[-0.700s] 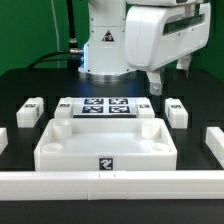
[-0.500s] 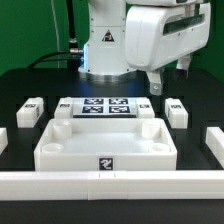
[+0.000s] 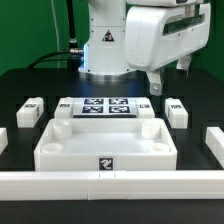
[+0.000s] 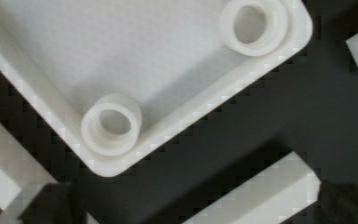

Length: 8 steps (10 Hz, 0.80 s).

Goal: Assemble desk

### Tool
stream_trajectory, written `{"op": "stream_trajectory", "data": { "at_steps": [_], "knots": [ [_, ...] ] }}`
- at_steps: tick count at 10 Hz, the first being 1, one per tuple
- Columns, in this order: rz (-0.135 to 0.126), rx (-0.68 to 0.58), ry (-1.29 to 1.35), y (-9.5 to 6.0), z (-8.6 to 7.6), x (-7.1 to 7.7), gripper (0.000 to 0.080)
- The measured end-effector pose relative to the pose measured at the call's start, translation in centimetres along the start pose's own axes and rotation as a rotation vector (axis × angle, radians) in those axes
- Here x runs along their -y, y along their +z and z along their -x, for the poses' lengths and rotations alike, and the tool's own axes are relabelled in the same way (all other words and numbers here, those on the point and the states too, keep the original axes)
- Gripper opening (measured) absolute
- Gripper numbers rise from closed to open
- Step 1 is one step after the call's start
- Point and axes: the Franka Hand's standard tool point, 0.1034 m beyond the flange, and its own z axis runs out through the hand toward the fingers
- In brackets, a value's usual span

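Observation:
The white desk tabletop [image 3: 105,142] lies as a rimmed tray at the table's middle, with round sockets in its corners and a small tag on its front edge. White tagged legs lie beside it: one [image 3: 30,110] on the exterior view's left, one [image 3: 176,111] on its right. My gripper [image 3: 168,76] hangs above the table behind the tabletop's far right corner, open and empty. In the wrist view, the gripper [image 4: 194,206] shows only dark fingers at the frame's edge, above a tabletop corner [image 4: 149,70] with two sockets.
The marker board [image 3: 105,106] lies flat behind the tabletop. A long white rail [image 3: 110,183] runs along the front. More white blocks sit at the exterior view's far left [image 3: 3,140] and far right [image 3: 214,141]. A white strip [image 4: 282,182] crosses the wrist view.

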Motion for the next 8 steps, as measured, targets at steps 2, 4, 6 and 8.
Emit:
{"op": "stream_trajectory", "data": {
  "at_steps": [2,4,6,8],
  "knots": [
    [0.000,0.000,-0.003,0.0,0.0,0.0,0.0650],
    [0.006,-0.002,-0.090,0.2,1.0,-0.2,0.0650],
    [0.008,0.003,-0.291,1.0,4.8,0.3,0.0650],
    [-0.017,0.012,-0.484,2.7,9.7,-0.5,0.0650]
  ]
}}
